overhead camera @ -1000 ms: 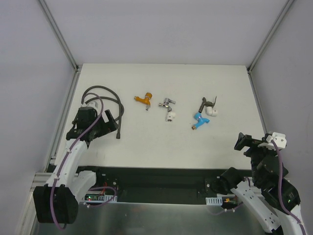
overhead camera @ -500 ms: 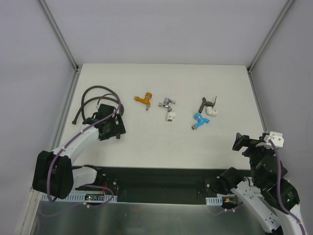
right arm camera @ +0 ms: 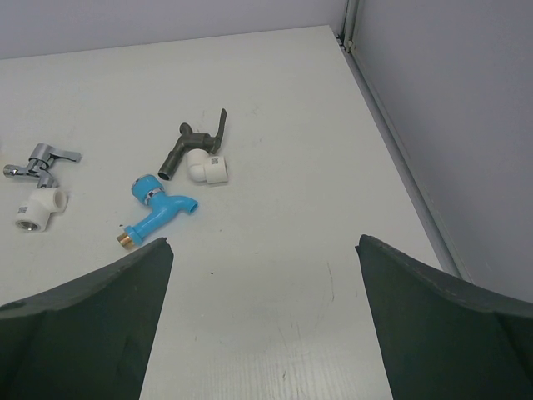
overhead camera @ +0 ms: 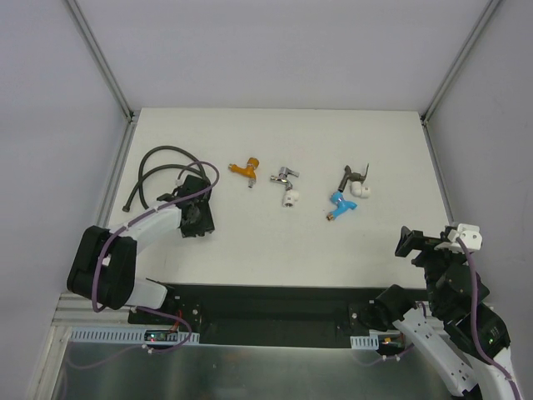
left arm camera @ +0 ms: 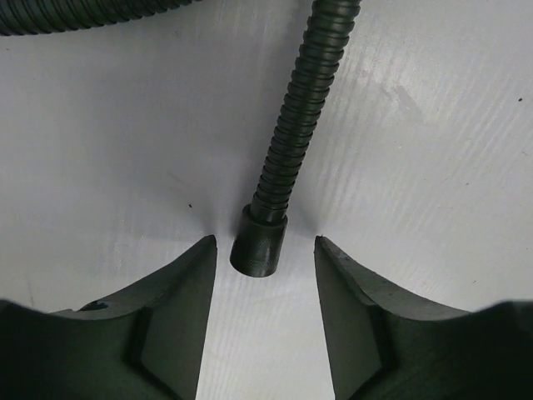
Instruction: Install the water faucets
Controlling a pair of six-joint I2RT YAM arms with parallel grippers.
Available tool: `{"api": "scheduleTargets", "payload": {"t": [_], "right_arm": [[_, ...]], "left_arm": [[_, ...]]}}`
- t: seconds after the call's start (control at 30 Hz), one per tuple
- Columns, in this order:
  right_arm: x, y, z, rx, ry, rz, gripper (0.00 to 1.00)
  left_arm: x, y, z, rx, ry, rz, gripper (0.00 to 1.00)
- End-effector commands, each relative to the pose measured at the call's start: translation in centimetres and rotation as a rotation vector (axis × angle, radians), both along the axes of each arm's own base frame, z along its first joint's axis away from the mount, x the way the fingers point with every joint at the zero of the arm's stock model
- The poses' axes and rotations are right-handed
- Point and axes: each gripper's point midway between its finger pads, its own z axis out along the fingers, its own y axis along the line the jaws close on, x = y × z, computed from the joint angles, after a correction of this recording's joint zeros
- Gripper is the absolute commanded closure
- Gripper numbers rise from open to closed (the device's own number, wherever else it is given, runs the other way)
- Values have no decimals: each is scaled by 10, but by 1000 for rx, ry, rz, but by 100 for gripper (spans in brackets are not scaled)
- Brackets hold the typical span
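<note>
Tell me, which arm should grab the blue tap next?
Right. The right gripper stands open, facing the blue tap with nothing in between. The left gripper is far across the table, its jaws on either side of the end of the hose.

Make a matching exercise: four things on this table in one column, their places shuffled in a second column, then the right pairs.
Things
1. orange faucet
2. chrome faucet
3. blue faucet
4. hose end

Places
A. between the fingers of the left gripper
B. leftmost of the faucets
C. second faucet from the left, with a white elbow fitting right beside it
D. the faucet nearest the arms' bases

Pairs: 1-B, 2-C, 3-D, 4-A
</note>
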Motion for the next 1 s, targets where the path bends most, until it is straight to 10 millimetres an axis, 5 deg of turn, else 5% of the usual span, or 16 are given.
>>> {"api": "scheduleTargets", "payload": {"t": [0.0,0.23,0.47,0.57,0.73,0.97], "right_arm": [[-21,-16,19,111,-183,7,4],[-20,-9,22,99,-188,50,4],[-18,22,36,68,-203,224,4],[-13,55,46,17,-137,382,4],[-2,144,47,-50,61,766,4],[17,236,64,-55,-69,1148,4]], "left_arm": [[9,-7,3,-2,-17,-13,53],[0,-15,2,-15,-10,-56,84],[1,-32,43,-96,-65,-160,92],[-7,-37,64,-123,-66,-245,92],[-23,-44,98,-151,-86,-420,93],[-38,-54,150,-124,-168,-670,96]]}}
